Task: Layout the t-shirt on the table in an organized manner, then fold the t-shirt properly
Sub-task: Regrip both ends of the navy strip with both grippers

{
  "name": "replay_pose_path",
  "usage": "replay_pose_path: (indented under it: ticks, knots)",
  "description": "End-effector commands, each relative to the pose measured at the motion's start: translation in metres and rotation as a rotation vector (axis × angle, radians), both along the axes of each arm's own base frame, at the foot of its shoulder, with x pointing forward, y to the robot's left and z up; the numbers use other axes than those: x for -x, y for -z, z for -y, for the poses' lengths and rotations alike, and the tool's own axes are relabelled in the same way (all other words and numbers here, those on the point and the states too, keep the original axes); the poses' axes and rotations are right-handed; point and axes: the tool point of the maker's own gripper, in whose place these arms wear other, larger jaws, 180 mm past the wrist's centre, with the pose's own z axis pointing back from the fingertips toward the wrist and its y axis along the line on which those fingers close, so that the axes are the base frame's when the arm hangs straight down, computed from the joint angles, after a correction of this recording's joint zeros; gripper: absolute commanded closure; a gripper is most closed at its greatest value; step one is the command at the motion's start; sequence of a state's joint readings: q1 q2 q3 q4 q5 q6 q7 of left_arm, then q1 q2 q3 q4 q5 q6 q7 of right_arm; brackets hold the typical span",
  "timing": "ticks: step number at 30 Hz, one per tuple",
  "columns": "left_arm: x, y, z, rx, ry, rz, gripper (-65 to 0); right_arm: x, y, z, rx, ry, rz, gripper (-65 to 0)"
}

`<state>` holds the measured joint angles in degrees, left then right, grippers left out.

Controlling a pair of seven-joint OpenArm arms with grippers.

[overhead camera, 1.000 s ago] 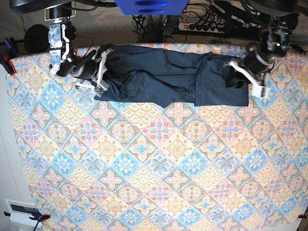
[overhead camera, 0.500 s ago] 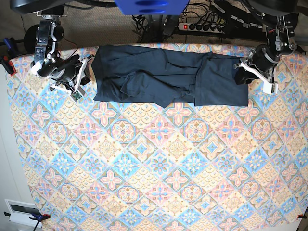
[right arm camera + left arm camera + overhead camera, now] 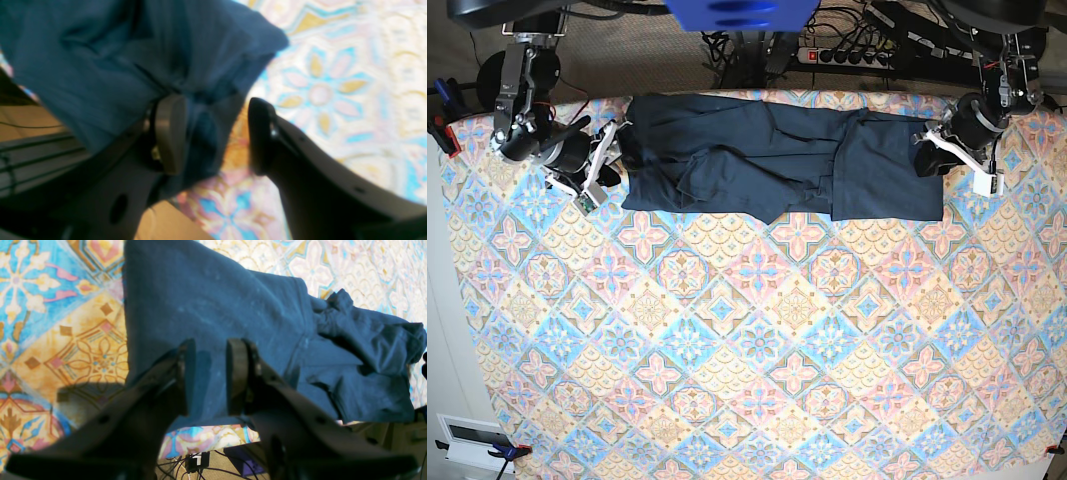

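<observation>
Base view: the t-shirt [image 3: 777,155] lies stretched sideways along the far edge of the table [image 3: 747,330], with one gripper at each end of it.
Left gripper [image 3: 206,376]: jaws partly open, a moderate gap between the two dark fingers [image 3: 237,373].
Left gripper, contents: dark navy fabric shows through the gap; whether the pads touch it cannot be told. The cloth lies ahead of and beneath the jaws, not visibly pinched.
Left gripper, surroundings: patterned table cloth beside the outer finger; the shirt's edge runs just behind the fingertips; rumpled folds of the shirt lie beyond the other finger.
Right gripper [image 3: 217,133]: jaws spread wide, a broad gap between the pads [image 3: 170,133].
Right gripper, contents: nothing gripped. One pad sits against or just over the shirt's corner; the other stands over bare patterned cloth. The view is blurred, so contact cannot be confirmed.
Right gripper, surroundings: the shirt's corner ends ahead of the gap, with floral tiles beyond it.
T-shirt, condition: flat but creased, with an overlapping fold near the left gripper's end and wrinkles toward the right gripper's end.
Labels and writing: no legible text or brand on the shirt or the grippers.
</observation>
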<state>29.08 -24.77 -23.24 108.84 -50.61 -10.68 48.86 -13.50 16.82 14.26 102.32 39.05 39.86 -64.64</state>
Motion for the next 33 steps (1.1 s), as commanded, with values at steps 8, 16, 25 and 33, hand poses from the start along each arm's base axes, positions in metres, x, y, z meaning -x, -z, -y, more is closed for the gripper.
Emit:
replay_pose_path:
  ticks: [8, 16, 25, 33]
  knots:
    - [-0.004, -0.009, -0.001, -0.004, 0.007, 0.034, -16.3, -0.015, -0.023, 0.035, -0.112, 0.145, 0.038, -28.6]
    - [-0.004, -0.008, -0.001, -0.004, 0.007, 0.033, -16.3, -0.011, -0.008, 0.025, -0.138, 0.215, 0.013, -28.6]
    - [-0.004, -0.008, -0.001, -0.004, 0.008, 0.032, -16.3, -0.008, 0.001, 0.014, -0.141, 0.228, -0.01, -28.6]
    - [-0.004, -0.008, -0.001, -0.004, 0.008, 0.032, -16.2, -0.01, 0.0, 0.007, -0.163, 0.232, -0.005, -28.6]
